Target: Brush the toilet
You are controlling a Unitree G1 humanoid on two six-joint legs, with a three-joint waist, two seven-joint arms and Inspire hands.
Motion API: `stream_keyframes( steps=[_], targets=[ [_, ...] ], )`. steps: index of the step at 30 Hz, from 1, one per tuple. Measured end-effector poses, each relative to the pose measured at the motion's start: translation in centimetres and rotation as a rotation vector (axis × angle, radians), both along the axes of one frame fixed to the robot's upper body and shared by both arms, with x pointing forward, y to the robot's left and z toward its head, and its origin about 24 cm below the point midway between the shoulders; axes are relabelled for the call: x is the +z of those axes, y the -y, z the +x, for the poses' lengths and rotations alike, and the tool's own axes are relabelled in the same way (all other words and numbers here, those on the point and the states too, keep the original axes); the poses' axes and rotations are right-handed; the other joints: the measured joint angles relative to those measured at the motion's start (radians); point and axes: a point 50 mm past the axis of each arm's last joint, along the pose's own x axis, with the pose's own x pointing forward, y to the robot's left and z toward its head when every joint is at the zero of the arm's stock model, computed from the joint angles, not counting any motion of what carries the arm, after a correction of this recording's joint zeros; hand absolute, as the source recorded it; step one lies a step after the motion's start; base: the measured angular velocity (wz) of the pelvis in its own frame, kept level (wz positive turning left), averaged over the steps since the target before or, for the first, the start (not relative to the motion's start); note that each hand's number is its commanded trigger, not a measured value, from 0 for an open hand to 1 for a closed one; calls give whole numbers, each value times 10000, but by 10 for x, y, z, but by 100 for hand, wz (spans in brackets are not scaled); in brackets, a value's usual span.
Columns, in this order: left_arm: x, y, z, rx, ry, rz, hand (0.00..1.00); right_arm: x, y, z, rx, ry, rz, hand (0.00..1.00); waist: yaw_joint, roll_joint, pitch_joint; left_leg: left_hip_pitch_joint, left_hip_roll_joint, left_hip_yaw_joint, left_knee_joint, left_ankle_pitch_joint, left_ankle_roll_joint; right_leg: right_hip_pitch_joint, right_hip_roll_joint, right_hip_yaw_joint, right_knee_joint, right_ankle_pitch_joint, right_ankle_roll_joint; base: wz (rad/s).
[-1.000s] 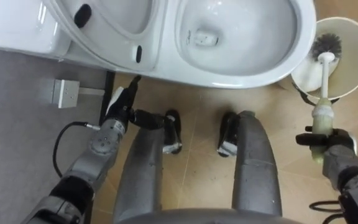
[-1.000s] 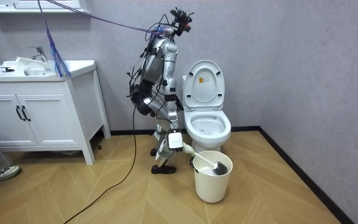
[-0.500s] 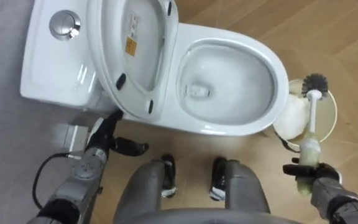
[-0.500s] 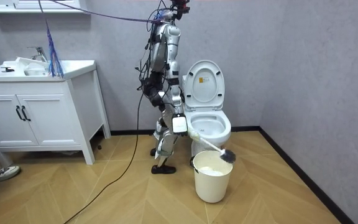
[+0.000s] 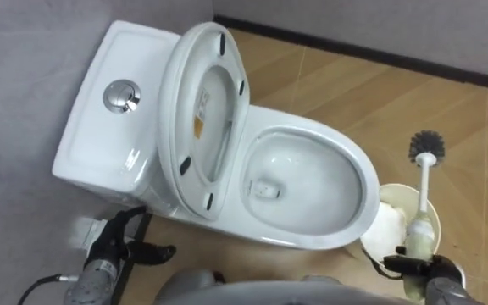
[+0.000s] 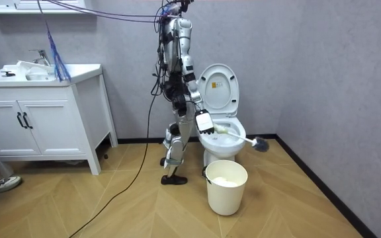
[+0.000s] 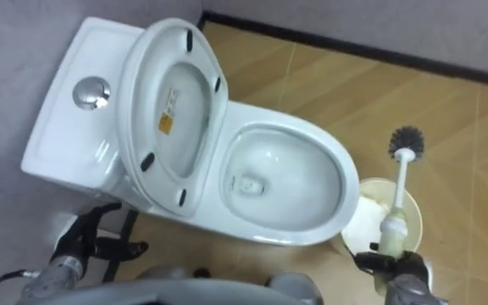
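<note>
Beside the one toilet's rim, the right hand grips the single brush by its handle, long axis pointing away from the robot, bristles outermost, above one bucket. The left hand hangs loosely open.

Cameras: head stereo pair, one room camera.
Both eye views look steeply down from close above the white ceramic toilet, set slightly apart sideways; each shows the cream round plastic bucket at 4 o'clock and the white-handled dark-bristled toilet brush. The room view stands well back, facing the grey wall, and shares all three.
</note>
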Motion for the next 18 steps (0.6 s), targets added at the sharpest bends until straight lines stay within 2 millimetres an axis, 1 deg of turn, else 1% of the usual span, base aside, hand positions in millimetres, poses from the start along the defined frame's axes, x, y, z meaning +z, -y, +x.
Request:
stream_keyframes(
  steps=[2, 4, 5, 6, 7, 8, 10, 11, 14, 16, 17, 18],
  targets=[
    [2, 1, -3, -222, 23, 155, 0, 0, -3, 1, 664, 9, -113, 100, 156, -17, 12, 242, -6, -96, -117, 9, -16, 337, 18, -135, -167, 46, 6, 12],
    [4, -1, -1, -343, 132, 318, 0, 0, -6, 3, 1134, -7, -178, 100, 186, -78, 37, 434, -36, -263, -211, 33, -47, 498, 15, -257, -181, 46, 6, 21],
    [5, -1, 0, -379, 175, 384, 0, 0, -7, 5, 1310, 16, -214, 100, 196, -72, 41, 489, -40, -291, -220, 35, -51, 582, 14, -308, -194, 46, 6, 17],
    [5, -4, -4, -335, 146, 445, 0, 1, -8, 8, 1598, 81, -293, 100, 268, -104, 62, 563, -51, -339, -228, 36, -52, 707, 9, -438, -254, 46, 6, 12],
    [7, -5, -3, -316, 280, 585, 0, 2, -8, 10, 2031, 74, -481, 100, 404, -133, 52, 570, -64, -386, -216, 36, -52, 739, 8, -477, -306, 46, 6, 10],
    [9, -6, -3, -269, 389, 644, 0, 2, -8, 12, 2258, 49, -575, 100, 450, -160, 58, 544, -69, -415, -201, 37, -54, 738, 8, -506, -307, 46, 6, 18],
    [13, -8, -3, -257, 605, 811, 0, 3, -9, 15, 2966, -97, -808, 100, 581, -169, 51, 530, -118, -653, -181, 57, -60, 891, -5, -755, -315, 46, 7, 29],
    [14, -9, -4, -270, 595, 877, 0, 3, -9, 15, 3145, -141, -867, 100, 690, -183, 42, 545, -137, -728, -170, 58, -60, 910, -8, -805, -323, 46, 7, 24],
    [16, -10, -8, -167, 663, 937, 0, 5, -10, 20, 3343, 15, -926, 100, 816, -194, 36, 524, -167, -866, -154, 85, -67, 976, -20, -988, -325, 46, 7, 19],
    [16, -10, -11, -448, 519, 1194, 0, 5, -11, 23, 3474, 141, -952, 100, 960, -186, 35, 528, -226, -1092, -98, 109, -67, 1074, -41, -1150, -334, 46, 7, 27],
    [17, -10, -12, -497, 542, 1227, 0, 5, -12, 23, 3509, 129, -945, 100, 1001, -191, 32, 532, -232, -1116, -89, 109, -67, 1096, -43, -1176, -334, 45, 8, 19],
    [20, -9, -11, -717, 637, 1418, 0, 5, -14, 24, 3796, 93, -995, 100, 1187, -202, 33, 525, -235, -1131, -83, 112, -68, 1103, -47, -1208, -335, 45, 9, 11]
  ],
)
